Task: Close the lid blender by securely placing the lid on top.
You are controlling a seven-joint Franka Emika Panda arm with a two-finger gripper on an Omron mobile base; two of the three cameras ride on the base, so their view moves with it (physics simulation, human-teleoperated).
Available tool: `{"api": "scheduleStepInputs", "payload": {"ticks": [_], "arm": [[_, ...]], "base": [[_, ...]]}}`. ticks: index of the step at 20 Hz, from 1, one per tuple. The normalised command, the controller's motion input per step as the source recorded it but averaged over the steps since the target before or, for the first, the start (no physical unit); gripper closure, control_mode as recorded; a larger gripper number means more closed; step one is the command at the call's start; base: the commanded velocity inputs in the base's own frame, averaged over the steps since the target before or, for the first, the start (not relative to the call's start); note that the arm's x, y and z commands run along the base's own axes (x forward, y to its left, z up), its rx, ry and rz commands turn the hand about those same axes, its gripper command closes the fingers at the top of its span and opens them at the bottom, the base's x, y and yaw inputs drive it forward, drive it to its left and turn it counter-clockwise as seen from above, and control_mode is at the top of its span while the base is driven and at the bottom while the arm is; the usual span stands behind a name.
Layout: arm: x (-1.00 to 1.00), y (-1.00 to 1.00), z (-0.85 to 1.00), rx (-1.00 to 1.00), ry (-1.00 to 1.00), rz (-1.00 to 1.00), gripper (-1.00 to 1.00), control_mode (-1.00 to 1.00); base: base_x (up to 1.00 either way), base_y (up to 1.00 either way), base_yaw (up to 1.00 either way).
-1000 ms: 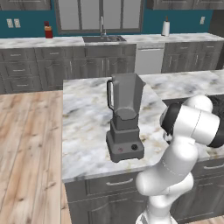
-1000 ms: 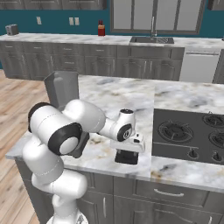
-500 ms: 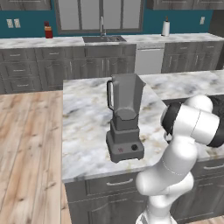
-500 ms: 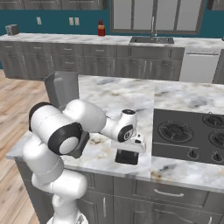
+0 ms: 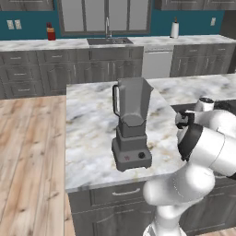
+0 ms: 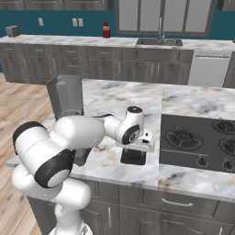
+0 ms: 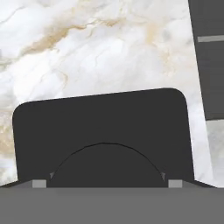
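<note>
We saw the gripper (image 6: 133, 153) low over the lid (image 6: 133, 158), a flat black squarish slab with rounded corners that it held above the marble counter (image 6: 124, 98) beside the stove (image 6: 197, 142); its opening we couldn't tell. The open-topped dark grey blender (image 5: 131, 123) stood apart.

My dark grey blender (image 5: 131, 124) stands upright and uncovered on the marble island, while its flat black lid (image 7: 103, 133) is held in my gripper above the marble, well apart.

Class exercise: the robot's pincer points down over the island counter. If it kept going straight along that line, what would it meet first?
Most likely the marble counter, as the lid, the flat black slab, is already held in the pincer above it. How much gap remains is unclear.
</note>
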Motion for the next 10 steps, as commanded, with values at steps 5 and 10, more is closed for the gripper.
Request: {"api": "scheduleStepInputs", "payload": {"ticks": [5,10], "arm": [[-0.11,0.15,1.0,-0.05,-0.23,0.01,1.0,-1.0],[-0.13,0.44,0.95,-0.11,-0.25,0.0,1.0,-1.0]], "base": [[0.0,0.0,0.0],[0.0,0.0,0.0]]}}
